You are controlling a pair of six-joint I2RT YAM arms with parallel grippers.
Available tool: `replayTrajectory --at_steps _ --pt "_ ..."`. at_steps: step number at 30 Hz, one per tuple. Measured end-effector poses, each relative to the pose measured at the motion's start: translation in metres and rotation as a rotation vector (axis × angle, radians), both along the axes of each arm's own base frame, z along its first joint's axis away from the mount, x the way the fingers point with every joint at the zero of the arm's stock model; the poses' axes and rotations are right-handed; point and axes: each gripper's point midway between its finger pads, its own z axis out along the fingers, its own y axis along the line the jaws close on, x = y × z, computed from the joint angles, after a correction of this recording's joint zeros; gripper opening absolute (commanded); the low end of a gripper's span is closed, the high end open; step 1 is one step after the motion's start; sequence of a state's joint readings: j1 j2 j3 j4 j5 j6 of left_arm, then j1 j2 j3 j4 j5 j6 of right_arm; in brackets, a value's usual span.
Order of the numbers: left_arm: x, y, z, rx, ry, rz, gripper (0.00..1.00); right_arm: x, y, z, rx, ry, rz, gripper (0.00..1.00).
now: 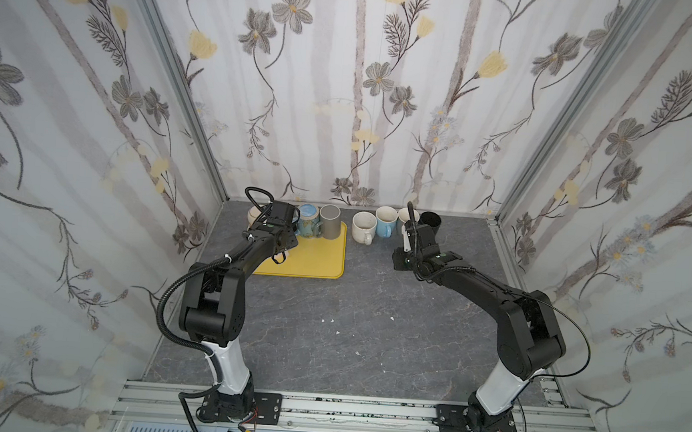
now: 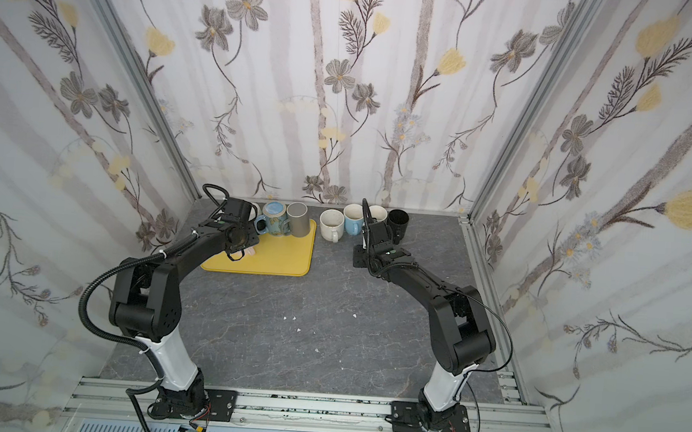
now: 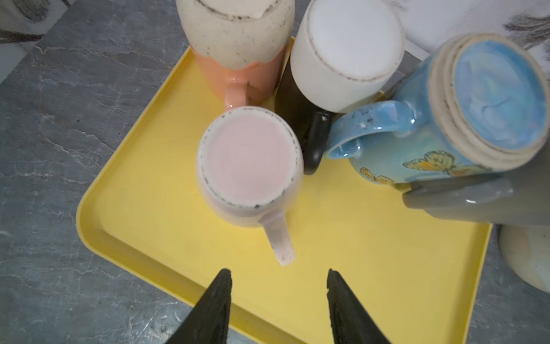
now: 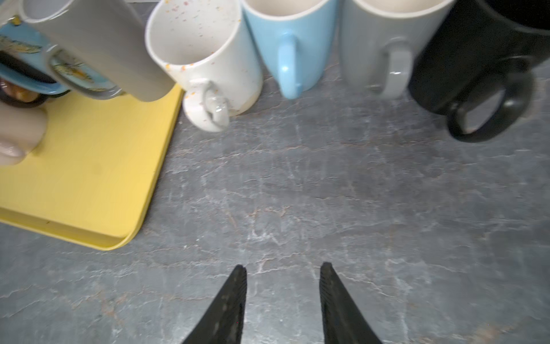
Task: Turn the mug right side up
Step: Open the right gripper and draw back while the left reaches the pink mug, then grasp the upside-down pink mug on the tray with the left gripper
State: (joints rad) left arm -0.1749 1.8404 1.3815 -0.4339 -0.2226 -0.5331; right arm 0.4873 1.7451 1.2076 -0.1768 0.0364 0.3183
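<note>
Standing upside down on the yellow tray (image 3: 143, 214), the pink mug (image 3: 248, 166) is faced by the left gripper (image 3: 278, 275), parted and empty. The right gripper (image 4: 282, 268), likewise parted and empty, is held over bare table (image 4: 297, 193).

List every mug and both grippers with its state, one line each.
pink mug: upside down on yellow tray
orange mug: upside down
white-based mug: upside down
butterfly mug: upside down
grey mug: upside down
speckled mug: upright on the table
blue mug: upright
pale grey mug: upright
black mug: upright
left gripper: open, empty
right gripper: open, empty
</note>
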Motion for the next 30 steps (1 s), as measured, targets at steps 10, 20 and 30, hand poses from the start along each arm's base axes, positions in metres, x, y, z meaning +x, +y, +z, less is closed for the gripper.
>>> replayTrajectory --at_steps 10,20,30 --pt "0.017 0.0 -0.044 0.052 0.108 0.047 0.34 -0.017 0.025 -0.016 0.054 0.029 0.043 0.41" --pt "0.006 0.007 -0.057 0.083 0.139 0.063 0.13 -0.025 0.045 -0.024 0.078 0.05 0.081 0.41" --pt "-0.019 0.001 -0.055 0.091 0.145 -0.005 0.03 -0.027 0.058 -0.02 0.087 0.043 0.101 0.42"
